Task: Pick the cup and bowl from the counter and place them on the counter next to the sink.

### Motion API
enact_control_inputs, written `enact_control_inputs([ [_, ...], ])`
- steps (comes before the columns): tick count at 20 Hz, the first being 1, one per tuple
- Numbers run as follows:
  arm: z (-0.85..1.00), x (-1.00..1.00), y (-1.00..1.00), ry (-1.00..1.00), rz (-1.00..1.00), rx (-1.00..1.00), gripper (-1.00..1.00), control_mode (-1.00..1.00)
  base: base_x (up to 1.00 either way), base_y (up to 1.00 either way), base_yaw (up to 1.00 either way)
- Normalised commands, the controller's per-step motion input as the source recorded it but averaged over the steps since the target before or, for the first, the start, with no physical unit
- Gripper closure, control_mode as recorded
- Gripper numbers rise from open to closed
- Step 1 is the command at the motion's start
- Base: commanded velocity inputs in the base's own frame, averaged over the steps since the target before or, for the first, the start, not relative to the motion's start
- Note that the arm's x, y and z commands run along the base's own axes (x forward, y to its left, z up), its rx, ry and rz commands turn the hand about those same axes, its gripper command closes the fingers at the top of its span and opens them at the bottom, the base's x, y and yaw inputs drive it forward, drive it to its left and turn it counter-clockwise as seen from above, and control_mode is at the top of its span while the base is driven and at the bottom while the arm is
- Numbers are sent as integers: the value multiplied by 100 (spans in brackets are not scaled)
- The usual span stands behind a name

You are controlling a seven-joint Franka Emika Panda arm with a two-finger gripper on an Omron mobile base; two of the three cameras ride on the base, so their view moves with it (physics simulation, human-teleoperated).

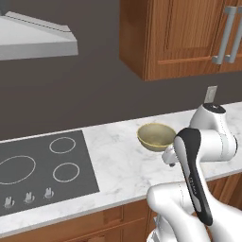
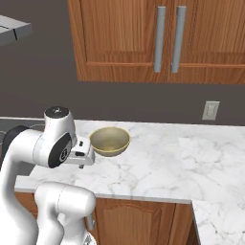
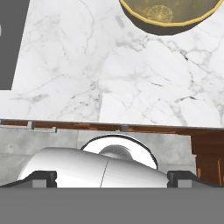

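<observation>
Glossy white rounded arm [image 1: 215, 137] with dark joints.

The olive-tan bowl [image 1: 156, 136] sits upright on the white marble counter [image 1: 118, 160].

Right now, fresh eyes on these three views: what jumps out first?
The olive-tan bowl with its yellowish rim, sitting upright alone on the white marble counter, right of the dark cooktop. Next, the white arm folded in front of the counter, close to the bowl. Brown wall cabinets with metal handles hang above.
</observation>
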Motion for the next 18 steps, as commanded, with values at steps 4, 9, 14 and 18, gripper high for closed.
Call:
enact_control_inputs([
  [4, 0, 0, 0, 0, 0, 0, -100, 100, 0, 0, 0],
  [9, 0, 0, 0, 0, 0, 0, -100, 100, 0, 0, 0],
  [14, 0, 0, 0, 0, 0, 0, -100, 100, 0, 0, 0],
  [18, 0, 0, 0, 0, 0, 0, -100, -100, 0, 0, 0],
])
